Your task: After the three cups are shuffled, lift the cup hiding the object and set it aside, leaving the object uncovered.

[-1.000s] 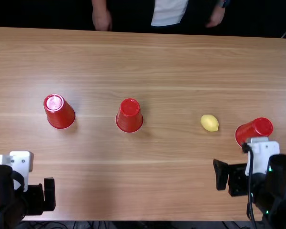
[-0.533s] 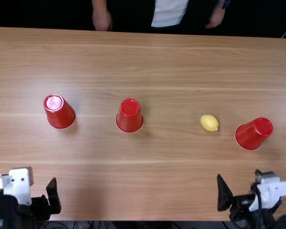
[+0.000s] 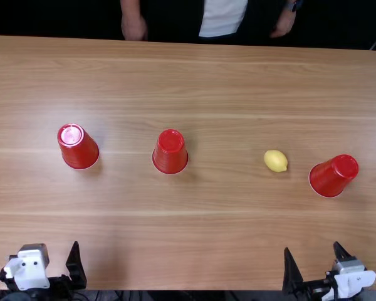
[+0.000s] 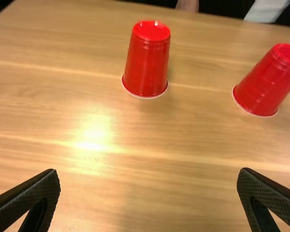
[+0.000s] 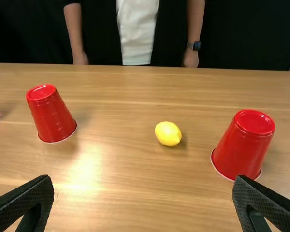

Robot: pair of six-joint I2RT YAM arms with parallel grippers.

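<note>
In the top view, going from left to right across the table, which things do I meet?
Left upside-down red plastic cup → middle red plastic cup → small yellow lemon-shaped object → right red plastic cup.

Black cross-hatched claw fingers [image 4: 29, 198] pair with white wrist housings [image 3: 28, 266].

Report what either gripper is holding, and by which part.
Nothing is held: the left gripper and the right gripper both stand open and empty.
</note>
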